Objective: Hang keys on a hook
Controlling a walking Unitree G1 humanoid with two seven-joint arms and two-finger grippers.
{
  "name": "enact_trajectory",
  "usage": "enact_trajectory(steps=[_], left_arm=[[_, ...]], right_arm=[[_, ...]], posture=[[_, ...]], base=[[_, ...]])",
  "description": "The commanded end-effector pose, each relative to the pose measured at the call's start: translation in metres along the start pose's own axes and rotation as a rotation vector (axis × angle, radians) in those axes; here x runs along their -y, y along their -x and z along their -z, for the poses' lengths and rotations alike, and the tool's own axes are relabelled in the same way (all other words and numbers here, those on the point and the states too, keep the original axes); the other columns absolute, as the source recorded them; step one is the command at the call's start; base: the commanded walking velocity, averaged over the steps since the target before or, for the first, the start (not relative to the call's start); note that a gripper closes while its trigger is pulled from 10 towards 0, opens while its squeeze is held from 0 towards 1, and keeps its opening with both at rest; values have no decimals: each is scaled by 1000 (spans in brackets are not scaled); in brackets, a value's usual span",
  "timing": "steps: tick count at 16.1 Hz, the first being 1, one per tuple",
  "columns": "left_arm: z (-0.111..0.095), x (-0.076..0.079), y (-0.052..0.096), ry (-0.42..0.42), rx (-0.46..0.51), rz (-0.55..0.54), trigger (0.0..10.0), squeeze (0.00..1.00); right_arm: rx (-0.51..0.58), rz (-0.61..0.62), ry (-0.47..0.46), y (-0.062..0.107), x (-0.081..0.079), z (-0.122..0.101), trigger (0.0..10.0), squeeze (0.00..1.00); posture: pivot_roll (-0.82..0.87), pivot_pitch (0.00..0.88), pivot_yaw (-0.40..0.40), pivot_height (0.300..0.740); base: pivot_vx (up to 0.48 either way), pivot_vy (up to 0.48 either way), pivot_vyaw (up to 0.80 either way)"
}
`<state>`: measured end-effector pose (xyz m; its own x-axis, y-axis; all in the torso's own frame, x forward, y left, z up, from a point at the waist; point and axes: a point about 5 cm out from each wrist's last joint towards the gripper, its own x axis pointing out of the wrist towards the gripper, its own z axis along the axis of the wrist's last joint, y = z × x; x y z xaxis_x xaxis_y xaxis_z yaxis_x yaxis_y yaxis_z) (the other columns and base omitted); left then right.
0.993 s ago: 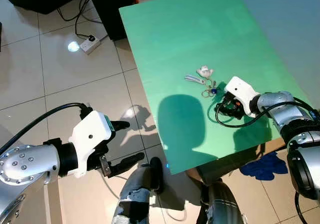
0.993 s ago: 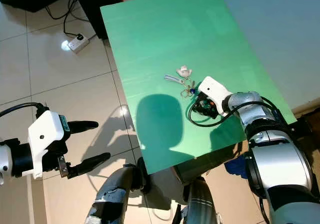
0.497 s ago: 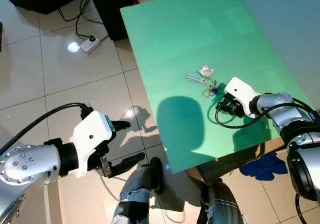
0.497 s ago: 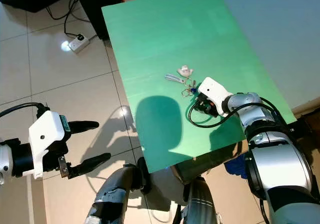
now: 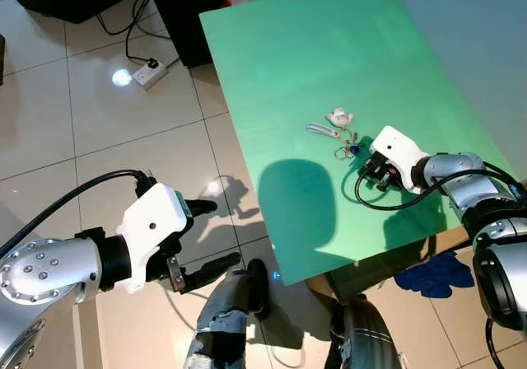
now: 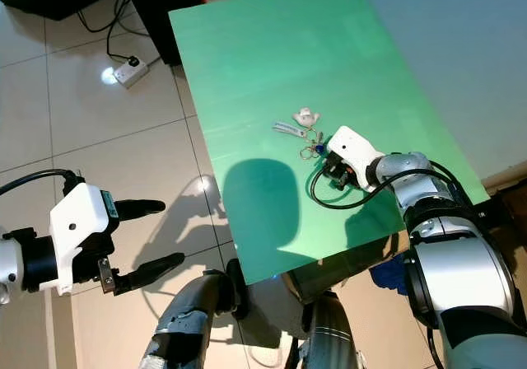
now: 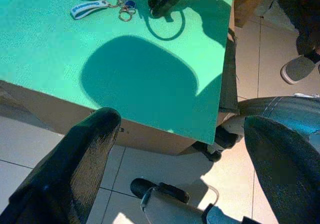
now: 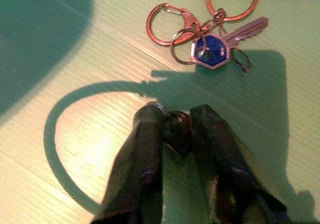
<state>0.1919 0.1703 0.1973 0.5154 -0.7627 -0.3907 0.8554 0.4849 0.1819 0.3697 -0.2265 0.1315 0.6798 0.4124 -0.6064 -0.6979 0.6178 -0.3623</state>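
— Green worktop (image 5: pixel 329 72) is what the keys (image 8: pixel 212 49) are laid on, flat and untouched, near its middle. Why is the right pincer (image 8: pixel 175 126) set so close to them?

— A grasp on a small dark object beside them is judged to be under way. The right pincer is brought low over the worktop, just short of the blue-headed key and its copper rings, with its tips pointed at the bunch. The object, probably the hook, is held between the tips.

— How are its fingers set?

— Nearly together, with only the small object between the tips, as seen from the right wrist. A wider spread would probably be needed before a ring or the key head could be taken.

— And the white tag (image 5: pixel 338 118) and strap (image 5: pixel 317 128)?

— They are joined to the same bunch and lie on its far side from the pincer, so the rings are the nearest part of it.

— Why is the left pincer (image 5: pixel 204 237) held off to the side?

— It is kept out over the tiled floor (image 5: pixel 123 138), beyond the worktop's left edge, fingers spread wide with nothing between them. It is judged to be idle, so that the reach is left clear.

— Is a hook to be seen?

— The small object between the right pincer's tips is probably one, but hanging cannot be judged; picking it up is the step in hand.
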Motion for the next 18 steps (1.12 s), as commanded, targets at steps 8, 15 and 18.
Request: enact_trajectory(steps=[8,15,18], left_arm=[[2,2,-2,4,-5,7,10000,0],[2,1,-5,2,3,1,10000,0],[3,2,-7,5,12,-3,10000,0]], right_arm=[[-29,-4,-46,2,-1,11,0,0],[22,32,-104,8,6,9,0,0],[141,62,-212,17,17,2,0,0]], posture=[[255,369,83,718],[243,360,70,718],[229,357,61,718]], base=[[0,0,0],[0,0,0],[0,0,0]])
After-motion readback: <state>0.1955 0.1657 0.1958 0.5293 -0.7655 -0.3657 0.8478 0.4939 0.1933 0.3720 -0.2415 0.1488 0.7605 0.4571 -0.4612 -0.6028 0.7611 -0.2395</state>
